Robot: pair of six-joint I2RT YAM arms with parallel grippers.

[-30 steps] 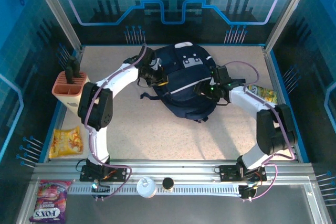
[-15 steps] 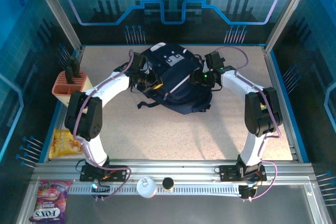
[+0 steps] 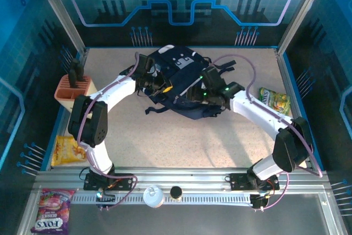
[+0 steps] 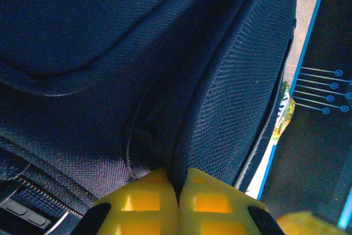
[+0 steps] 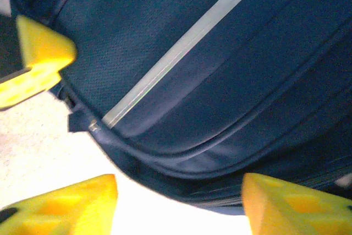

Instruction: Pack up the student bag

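The student bag (image 3: 186, 70) lies near the middle of the far edge of the bench (image 3: 165, 136). The left end effector (image 4: 179, 185) has its fingers pressed together at the bag's left side, apparently pinching a fold of navy fabric. The right end effector (image 5: 179, 193) is spread wide, holding nothing, over the bag's white-striped near edge.

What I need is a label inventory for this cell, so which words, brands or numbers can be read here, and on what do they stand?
"FOX'S": on the purple candy bag at the near left corner.
Print on the green snack packet: too small to read.
Print on the orange-yellow packet: too blurred to read.
Marks on the grey-white patch of the student bag: too small to read.
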